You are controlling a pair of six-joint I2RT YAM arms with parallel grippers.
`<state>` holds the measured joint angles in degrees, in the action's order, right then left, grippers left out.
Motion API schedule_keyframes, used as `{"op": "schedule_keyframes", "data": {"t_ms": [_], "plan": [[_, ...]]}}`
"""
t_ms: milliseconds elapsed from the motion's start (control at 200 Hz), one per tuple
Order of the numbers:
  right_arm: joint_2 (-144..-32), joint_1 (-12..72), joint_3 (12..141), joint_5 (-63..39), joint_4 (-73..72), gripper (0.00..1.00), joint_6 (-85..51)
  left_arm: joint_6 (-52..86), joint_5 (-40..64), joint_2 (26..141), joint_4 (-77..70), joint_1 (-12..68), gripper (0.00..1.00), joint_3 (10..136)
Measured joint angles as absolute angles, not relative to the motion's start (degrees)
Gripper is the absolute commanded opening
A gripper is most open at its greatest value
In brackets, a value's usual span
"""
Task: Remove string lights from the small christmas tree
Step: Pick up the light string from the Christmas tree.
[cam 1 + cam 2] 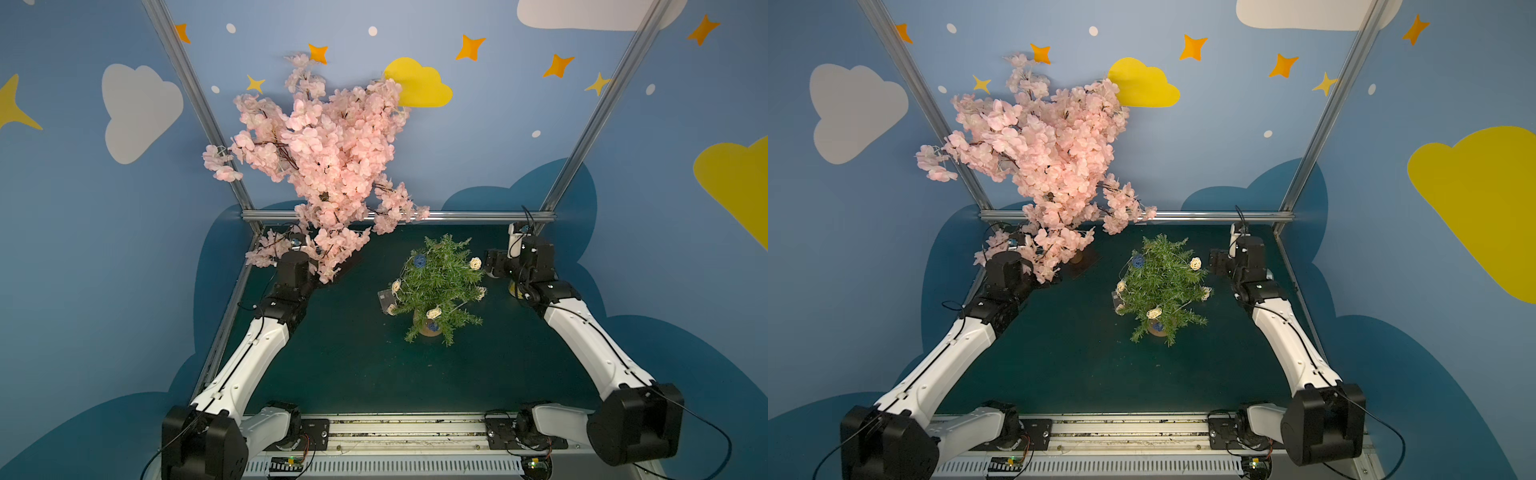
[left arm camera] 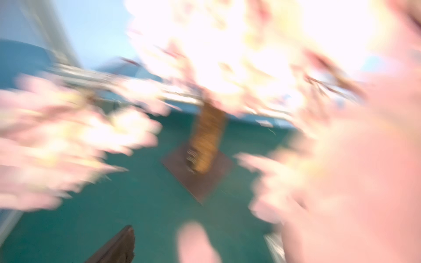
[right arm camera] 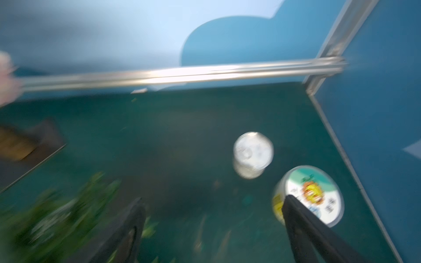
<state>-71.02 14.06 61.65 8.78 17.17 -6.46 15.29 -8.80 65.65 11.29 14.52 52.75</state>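
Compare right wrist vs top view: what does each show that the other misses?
Right wrist only: the right gripper, open and empty, and a printed tub lid. Top view only: the string lights draped on the tree, its pot, the left arm. Both: the small tree, part of the pink tree, the table, the back rail; the wrist view is blurred.

You've got 2 arms, left arm (image 1: pixel 266 336) & right arm (image 1: pixel 582 328): white shell links w/ small screws (image 1: pixel 235 386), chunky black joint housings (image 1: pixel 640 424). Thin black cables (image 1: pixel 239 357) line each shell.
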Motion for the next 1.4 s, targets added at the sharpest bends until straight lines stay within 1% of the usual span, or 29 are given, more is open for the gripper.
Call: {"op": "schedule_keyframes", "data": {"t_ms": [75, 210, 366, 501, 581, 646, 696, 781, 886, 1032, 1247, 1397], "plan": [[-69.54, 16.64, 64.51, 9.5, 25.36, 0.91, -7.16, 15.73, -6.44, 65.01, 18.28, 19.2, 1.0, 54.46], [-66.57, 18.7, 70.54, 10.74, 37.41, 0.9, -8.19, 16.32, -3.62, 62.46, 29.15, 25.69, 1.0, 57.14], [-63.18, 19.46, 77.03, 12.23, 46.17, 0.89, -8.58, 17.47, -2.87, 57.8, 36.6, 31.4, 1.0, 59.59], [-62.78, 19.62, 80.99, 12.58, 52.23, 0.89, -8.58, 18.9, -3.53, 55.9, 41.69, 35.35, 1.0, 61.14], [-62.85, 19.62, 82.08, 11.25, 54.81, 0.86, -8.58, 19.42, -4.45, 56.18, 44.14, 38.65, 1.0, 62.94], [-62.39, 19.64, 82.37, 8.27, 55.9, 0.79, -8.58, 19.46, -4.71, 56.58, 45.12, 41.19, 1.0, 64.73], [-61.73, 19.9, 82.48, 5.65, 56.29, 0.76, -8.73, 19.11, -4.67, 57.14, 45.58, 42.74, 1.0, 66.76], [-60.51, 20.82, 83.2, 0.78, 56.42, 0.71, -9.47, 17.82, -4.27, 59.13, 45.78, 43.68, 1.0, 71.48], [-59.4, 23.0, 84.62, -3.77, 55.59, 0.71, -10.87, 15.46, -3.31, 63.88, 45.3, 43.75, 1.0, 79.37], [-59.22, 26.17, 85.56, -6.81, 54.33, 0.71, -12.62, 12.12, -1.02, 72.14, 43.18, 43.79, 0.99, 89.17], [-59.57, 29.61, 85.14, -7.55, 53.28, 0.71, -13.63, 9.19, 3.18, 80.53, 40.99, 43.77, 0.98, 93.47], [-59.53, 30.44, 84.62, -7.55, 52.84, 0.72, -13.69, 9.26, 5.65, 83.29, 39.22, 42.81, 0.93, 93.76]]}}
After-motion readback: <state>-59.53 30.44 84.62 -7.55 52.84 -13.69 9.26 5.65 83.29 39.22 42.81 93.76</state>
